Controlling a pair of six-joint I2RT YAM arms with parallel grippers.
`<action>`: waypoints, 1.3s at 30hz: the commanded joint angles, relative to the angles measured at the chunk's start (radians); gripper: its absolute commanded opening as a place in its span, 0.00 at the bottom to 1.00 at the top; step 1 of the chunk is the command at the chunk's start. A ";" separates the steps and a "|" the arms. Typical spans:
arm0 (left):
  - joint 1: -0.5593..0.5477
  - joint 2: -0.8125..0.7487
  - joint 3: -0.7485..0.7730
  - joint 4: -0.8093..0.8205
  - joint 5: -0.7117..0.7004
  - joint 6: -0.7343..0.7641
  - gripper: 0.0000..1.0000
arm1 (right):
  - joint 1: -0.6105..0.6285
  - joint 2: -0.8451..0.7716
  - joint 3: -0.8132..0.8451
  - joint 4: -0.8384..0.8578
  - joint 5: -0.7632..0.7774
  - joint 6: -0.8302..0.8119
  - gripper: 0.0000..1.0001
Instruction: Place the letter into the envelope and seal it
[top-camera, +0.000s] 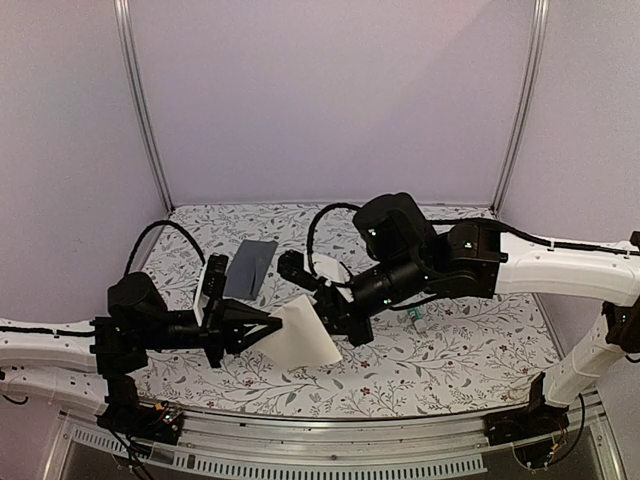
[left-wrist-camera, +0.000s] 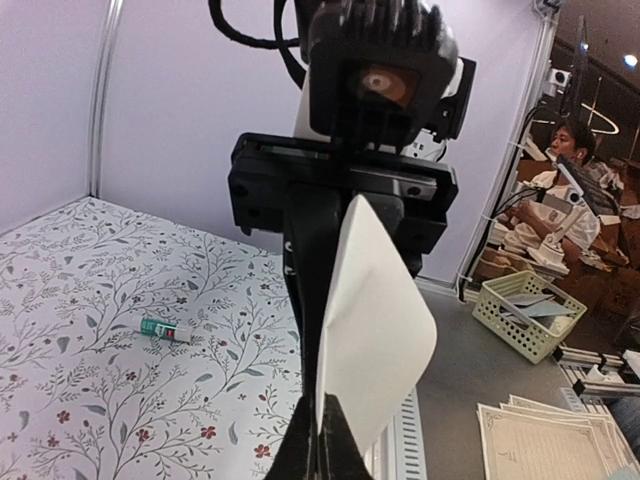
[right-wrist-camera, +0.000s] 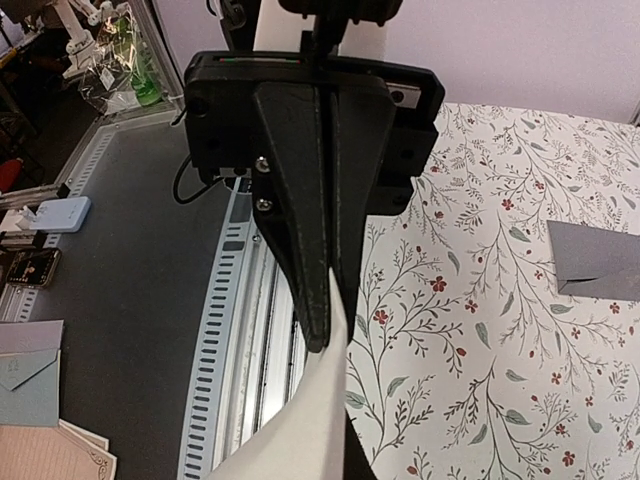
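- The letter (top-camera: 305, 338) is up in the air, lower middle of the top view, a pale sheet stretched between the two arms.
- The left gripper (top-camera: 268, 328) has its fingers pressed together on the sheet's left edge, a tight pinch, plain in the left wrist view.
- The right gripper (top-camera: 335, 322) is clamped on the opposite edge, fingers closed on the paper.
- The envelope (top-camera: 250, 266) lies flat on the tablecloth (top-camera: 450, 370), up and left of centre, apart from the letter. Nothing is in it.
- A small tube (top-camera: 412, 316) lies right of centre, untouched.
- My read: early going. The letter is lifted, but insertion and sealing are both not yet done. Whether the flap stands open I cannot tell.
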 joint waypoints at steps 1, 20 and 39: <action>-0.011 0.001 0.005 0.009 -0.008 -0.007 0.00 | -0.006 -0.031 0.003 0.034 -0.006 0.008 0.04; -0.010 -0.074 -0.005 -0.034 -0.122 -0.041 0.00 | -0.008 -0.402 -0.316 0.168 0.138 0.101 0.99; -0.013 0.010 0.021 -0.010 0.076 -0.005 0.00 | -0.003 -0.176 -0.169 0.246 0.132 0.118 0.99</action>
